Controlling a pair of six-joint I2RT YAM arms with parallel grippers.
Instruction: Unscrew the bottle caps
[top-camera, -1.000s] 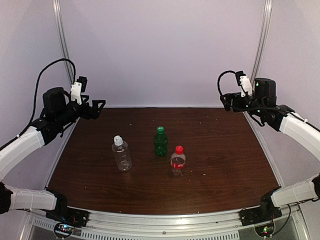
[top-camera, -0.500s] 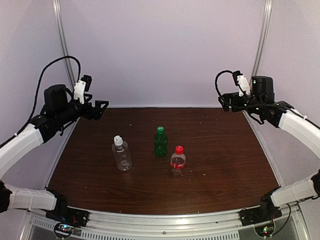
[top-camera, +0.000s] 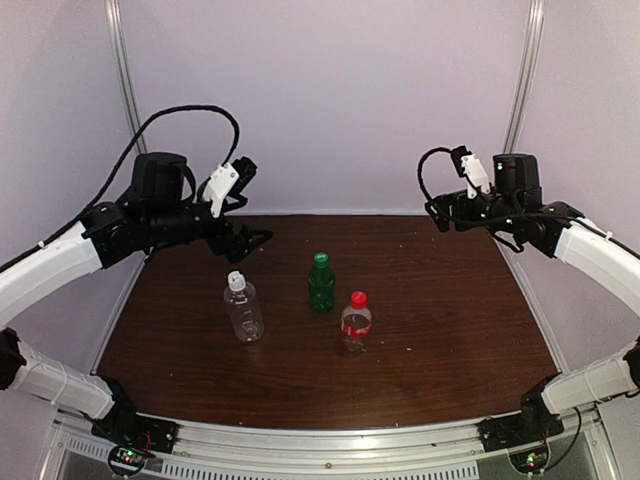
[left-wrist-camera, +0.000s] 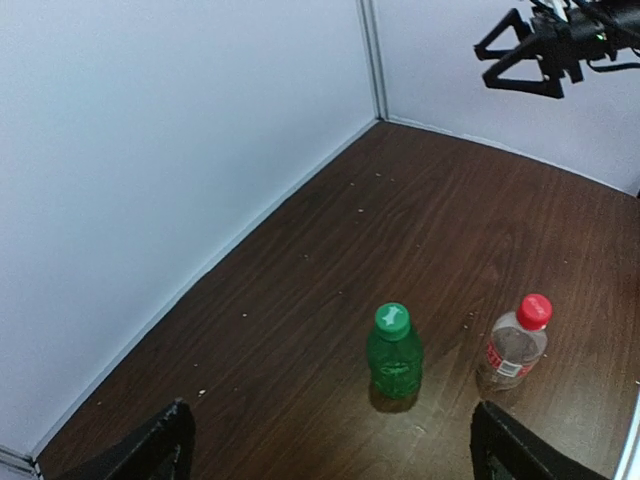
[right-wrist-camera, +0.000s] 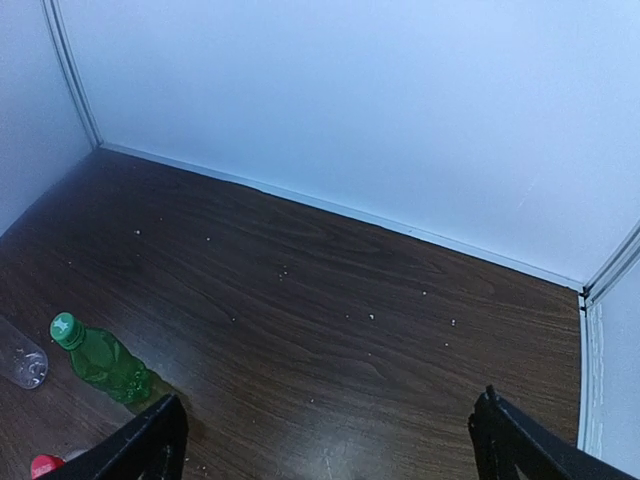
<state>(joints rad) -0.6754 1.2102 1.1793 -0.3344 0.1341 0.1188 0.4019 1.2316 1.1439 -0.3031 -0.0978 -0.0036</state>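
Dark wooden worktop (top-camera: 450, 340) carries three upright bottles mid-surface, caps up: clear bottle (top-camera: 245, 315) with white cap (top-camera: 236, 281), green bottle (top-camera: 321, 290), red-capped bottle (top-camera: 355, 325). Left wrist view misses the clear one. Left end effector (top-camera: 258, 240), jaws wide, hovers high above it; right end effector (top-camera: 438, 214), also wide, hangs well apart.

Green bottle (top-camera: 321, 290) with green cap (top-camera: 321, 259), red cap (top-camera: 358, 298) (red label (top-camera: 355, 323) beneath), white cap (top-camera: 236, 281), dark wood-grain table (top-camera: 450, 300).
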